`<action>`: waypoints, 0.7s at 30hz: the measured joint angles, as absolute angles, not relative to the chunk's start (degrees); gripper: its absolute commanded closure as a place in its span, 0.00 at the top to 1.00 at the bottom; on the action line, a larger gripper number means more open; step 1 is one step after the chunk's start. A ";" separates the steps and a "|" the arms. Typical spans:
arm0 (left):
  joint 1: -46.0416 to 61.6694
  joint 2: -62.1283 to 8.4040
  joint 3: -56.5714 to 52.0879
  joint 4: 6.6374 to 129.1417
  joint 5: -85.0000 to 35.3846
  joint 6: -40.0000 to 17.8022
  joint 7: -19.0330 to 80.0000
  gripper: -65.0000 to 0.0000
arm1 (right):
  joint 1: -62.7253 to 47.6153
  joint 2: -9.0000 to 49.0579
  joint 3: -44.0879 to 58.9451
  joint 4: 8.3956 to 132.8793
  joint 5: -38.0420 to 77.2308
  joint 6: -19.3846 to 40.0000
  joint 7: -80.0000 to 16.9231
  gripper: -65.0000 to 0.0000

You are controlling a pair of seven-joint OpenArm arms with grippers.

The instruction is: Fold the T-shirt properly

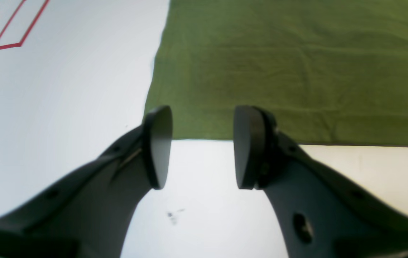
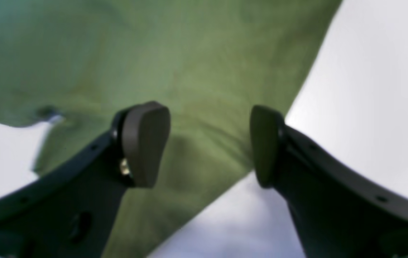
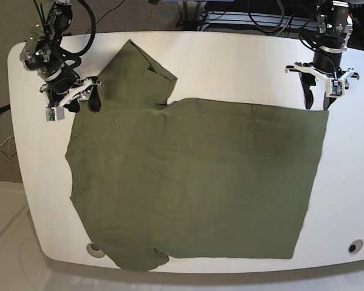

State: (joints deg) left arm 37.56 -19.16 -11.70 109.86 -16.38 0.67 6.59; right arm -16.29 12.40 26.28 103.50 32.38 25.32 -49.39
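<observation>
The green shirt [image 3: 194,182] lies flat and spread out on the white counter [image 3: 230,66], with its long way running from side to side in the base view.

On the left of that view is the right claw [image 3: 85,99]. It sits at the shoulder end of the shirt, just beside the sleeve [image 3: 136,70] that sticks up toward the back. In its own camera the right claw [image 2: 209,143] is open with nothing in it, and the sleeve cloth [image 2: 196,71] lies right under and ahead of the gap.

On the right of the base view is the left claw [image 3: 316,97]. It hangs at the far corner of the bottom edge of the shirt. In its own camera the left claw [image 1: 202,147] is open and holds nothing. The shirt's corner [image 1: 161,122] is just ahead of it, well below the tips.

Each claw is near its own end, so I think each one will grab the edge in front of it and pull it toward the near side
</observation>
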 measured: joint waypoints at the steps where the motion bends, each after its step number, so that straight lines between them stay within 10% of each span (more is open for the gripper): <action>1: 37.56 -19.18 -11.70 109.75 -16.38 0.69 6.63 0.41 | -16.08 12.43 26.24 103.22 32.18 25.32 -49.36 0.58; 21: 36.97 -19.05 -11.75 109.06 -16.58 0.43 6.46 0.41 | -15.59 13.93 17.47 99.29 32.18 25.54 -47.66 0.58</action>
